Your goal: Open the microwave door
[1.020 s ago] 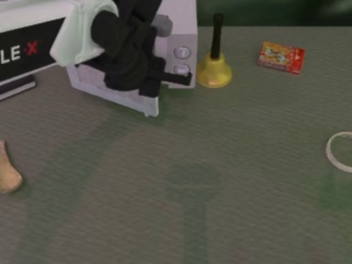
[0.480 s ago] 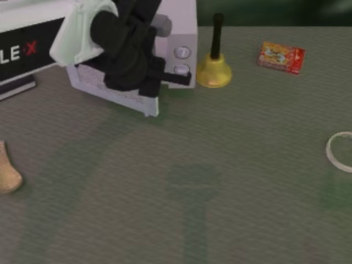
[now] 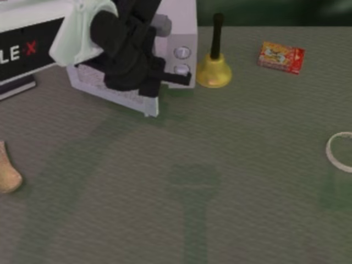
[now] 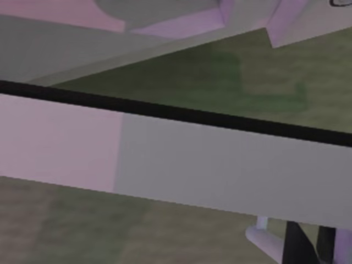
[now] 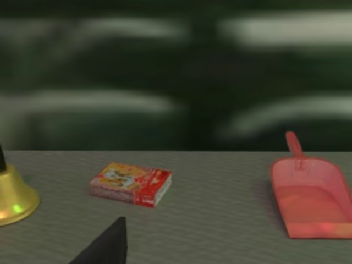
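Observation:
The white microwave (image 3: 179, 33) stands at the table's back left, with two round knobs (image 3: 182, 53) on its side panel. Its door (image 3: 118, 96), with a speckled mesh window, stands swung partly outward toward the table's front. My left arm hangs over it, and the left gripper (image 3: 157, 82) sits at the door's free edge. In the left wrist view the door's white edge (image 4: 220, 165) runs across the picture. There the black fingers (image 4: 294, 247) close around the thin white handle (image 4: 264, 242). My right gripper (image 5: 110, 247) is parked outside the top view.
A gold bell (image 3: 213, 69) with a black handle stands just right of the microwave. A red box (image 3: 280, 56) lies farther right, a white ring (image 3: 338, 151) at the right edge, a tan object (image 3: 8, 170) at the left edge. A red dustpan (image 5: 311, 201) lies beyond the box.

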Controlling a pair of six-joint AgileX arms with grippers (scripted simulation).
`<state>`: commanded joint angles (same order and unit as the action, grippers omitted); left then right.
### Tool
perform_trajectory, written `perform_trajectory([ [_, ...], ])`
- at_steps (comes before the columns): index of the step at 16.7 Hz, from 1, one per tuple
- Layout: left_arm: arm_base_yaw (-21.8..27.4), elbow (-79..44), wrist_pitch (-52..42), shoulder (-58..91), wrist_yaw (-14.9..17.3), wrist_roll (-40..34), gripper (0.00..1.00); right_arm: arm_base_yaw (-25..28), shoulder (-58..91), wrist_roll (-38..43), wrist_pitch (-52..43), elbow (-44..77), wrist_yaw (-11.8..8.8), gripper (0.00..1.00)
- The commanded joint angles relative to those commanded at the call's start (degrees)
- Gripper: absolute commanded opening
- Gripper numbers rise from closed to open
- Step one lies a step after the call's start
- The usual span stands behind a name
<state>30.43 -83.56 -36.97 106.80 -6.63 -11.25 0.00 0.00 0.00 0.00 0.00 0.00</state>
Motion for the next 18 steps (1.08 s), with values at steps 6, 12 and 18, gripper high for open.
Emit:
perform_trajectory([
  [6, -0.7, 2.7, 0.8, -1.9, 1.9, 2.9, 0.0, 0.0, 0.0, 0.0, 0.0, 0.0, 0.0, 1.0],
  [12, -2.0, 5.9, 1.9, -4.6, 4.2, 7.4, 0.0, 0.0, 0.0, 0.0, 0.0, 0.0, 0.0, 1.0],
  [18, -2.0, 5.9, 1.9, -4.6, 4.2, 7.4, 0.0, 0.0, 0.0, 0.0, 0.0, 0.0, 0.0, 1.0],
])
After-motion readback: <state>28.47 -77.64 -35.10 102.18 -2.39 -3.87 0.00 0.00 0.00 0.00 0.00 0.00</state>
